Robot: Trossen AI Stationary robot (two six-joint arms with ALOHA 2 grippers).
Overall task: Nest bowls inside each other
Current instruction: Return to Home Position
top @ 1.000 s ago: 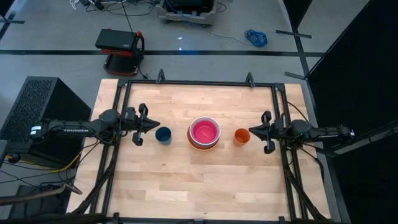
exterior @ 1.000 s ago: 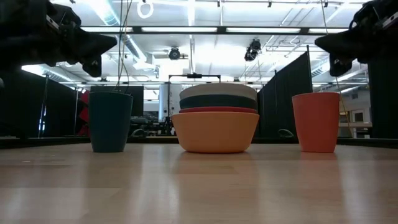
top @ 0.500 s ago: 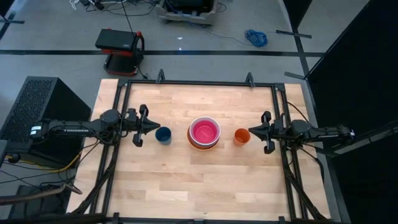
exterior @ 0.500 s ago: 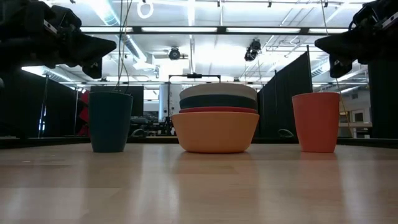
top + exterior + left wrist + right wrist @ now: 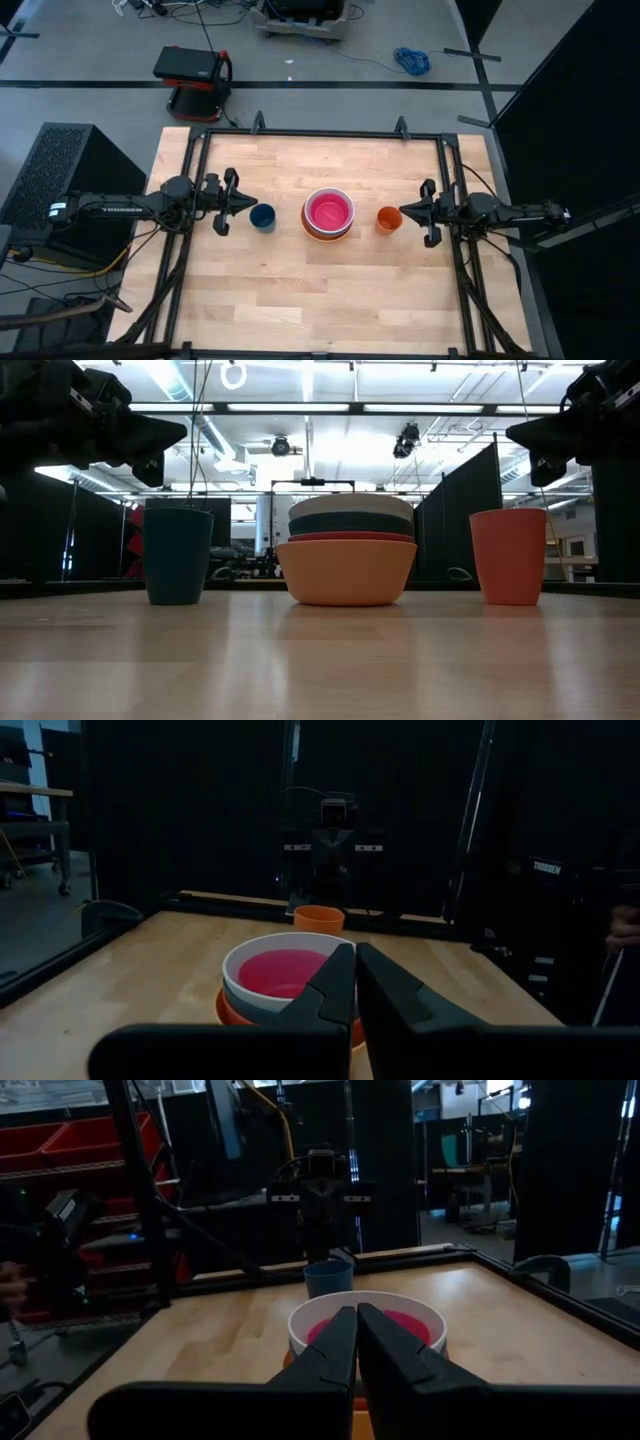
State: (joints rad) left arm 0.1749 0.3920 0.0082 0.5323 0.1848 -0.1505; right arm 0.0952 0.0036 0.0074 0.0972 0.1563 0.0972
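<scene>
Five bowls [image 5: 329,213] sit nested at the middle of the worktop [image 5: 300,290], flanked by a blue cup [image 5: 263,217] and an orange cup [image 5: 389,219]. The left gripper [image 5: 245,203] and right gripper [image 5: 405,212] hang just outside the cups, fingers pressed together.

I am seeing smooth matt plastic bowls [image 5: 329,213] ahead of my left gripper [image 5: 247,203], pale satin-smooth wood table [image 5: 300,290] lying beneath it

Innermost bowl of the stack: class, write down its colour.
The innermost bowl is pink, shown best in the high view.
</scene>
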